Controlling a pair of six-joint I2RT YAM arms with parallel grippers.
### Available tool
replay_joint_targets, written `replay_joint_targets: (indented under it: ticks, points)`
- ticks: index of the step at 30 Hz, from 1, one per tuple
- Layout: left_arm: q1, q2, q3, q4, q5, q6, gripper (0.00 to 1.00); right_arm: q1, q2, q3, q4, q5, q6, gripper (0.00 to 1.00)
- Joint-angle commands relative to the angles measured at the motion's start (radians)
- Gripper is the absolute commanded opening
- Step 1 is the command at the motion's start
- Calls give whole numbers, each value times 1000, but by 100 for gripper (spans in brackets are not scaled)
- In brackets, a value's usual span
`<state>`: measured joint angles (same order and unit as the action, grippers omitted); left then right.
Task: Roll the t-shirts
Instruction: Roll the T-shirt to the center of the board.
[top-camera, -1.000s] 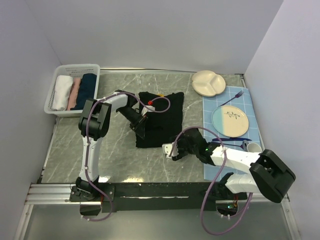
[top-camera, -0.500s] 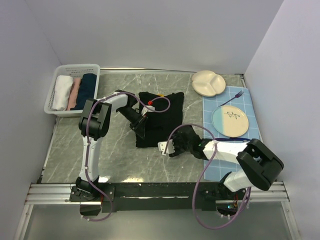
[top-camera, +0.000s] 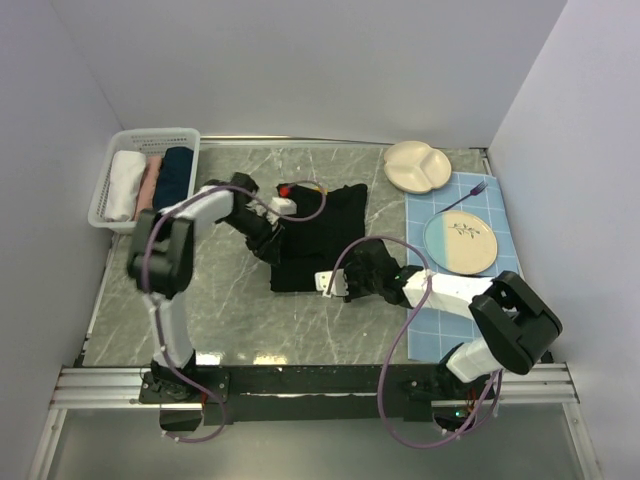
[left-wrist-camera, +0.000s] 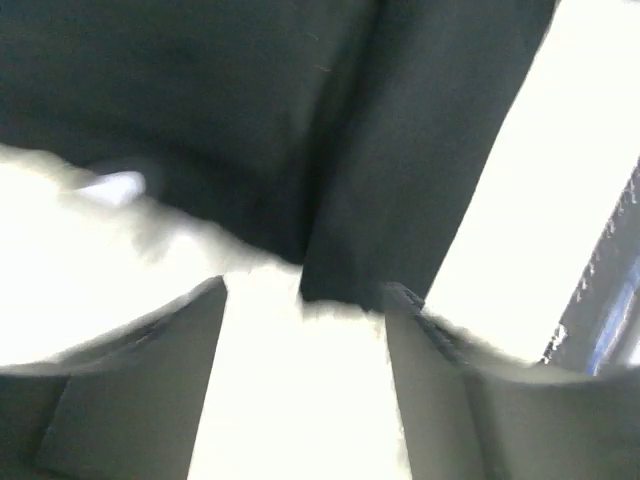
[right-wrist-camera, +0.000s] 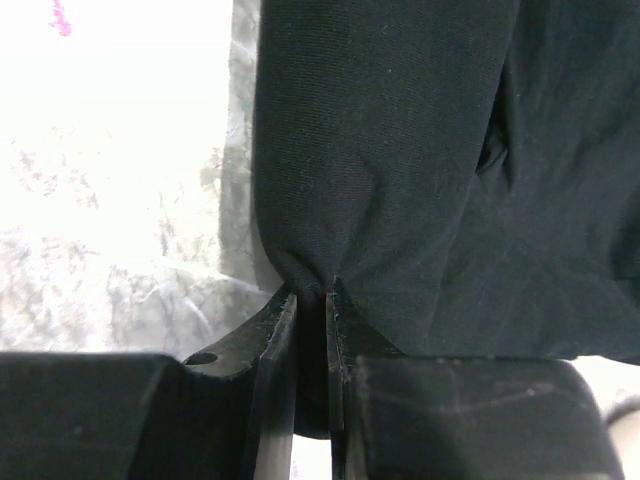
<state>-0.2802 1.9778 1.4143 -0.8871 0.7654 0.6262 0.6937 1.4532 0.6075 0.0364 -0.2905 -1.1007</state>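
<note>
Black soft cotton t-shirt (top-camera: 318, 232), folded to a flat oblong, lies on the grey marbled tabletop (top-camera: 225, 310).

Right gripper (right-wrist-camera: 310, 298): jaws together, clamped on a small pinch of the shirt's near edge. The cloth puckers into the tips and fans out ahead of them. Bare stone shows just beside the pinch.

Left gripper (left-wrist-camera: 305, 290): jaws apart, nothing between them as far as I can tell. Black cloth lies just ahead of the tips, with a fold line running away from the gap.

Three rolled t-shirts, white, pink and navy (top-camera: 150, 180), sit in a white slotted plastic basket (top-camera: 152, 133), well apart from both sets of jaws.

Handling (judgement): light, limp, no stiffness. It will sag and drag, and the layers may slide over each other on smooth stone. A single pinch raises only a peak. A better hold is both corners of the near edge, with all layers in the bite, so the edge turns over evenly and the roll runs straight.

Hard to make out:
- The left wrist view is blurred and overexposed, so I cannot tell whether the tips touch cloth or table.
- The number of layers inside the right jaws is hidden.
- No print shows on the upward face.
- From above, each gripper body covers its own tips.
</note>
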Motion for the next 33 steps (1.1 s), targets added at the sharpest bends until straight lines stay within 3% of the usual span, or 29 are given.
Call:
replay_joint_targets:
  ticks: [1, 3, 6, 11, 15, 19, 23, 33]
  points:
    - [0, -347, -211, 347, -150, -137, 75, -20, -21, 63, -137, -82, 39, 10]
    - [-19, -462, -283, 391, -179, -157, 74, -20, -16, 70, -141, -82, 41, 9]
    - [-144, -609, -510, 505, -299, -117, 74, -22, -4, 84, -145, -85, 44, 9]
    - [-304, -848, -846, 913, -547, 94, 78, -26, 21, 107, -155, -90, 58, 8]
    - [-353, -872, -1011, 1098, -624, 193, 78, -36, 29, 121, -167, -99, 52, 8]
    - [-355, -856, -1077, 1215, -620, 271, 78, -39, 32, 130, -181, -105, 56, 8]
    - [-358, -814, -1077, 1281, -618, 254, 79, -39, 29, 130, -181, -105, 58, 8]
    - [-373, -859, -1017, 1080, -462, 250, 76, -42, 49, 163, -193, -98, 102, 8]
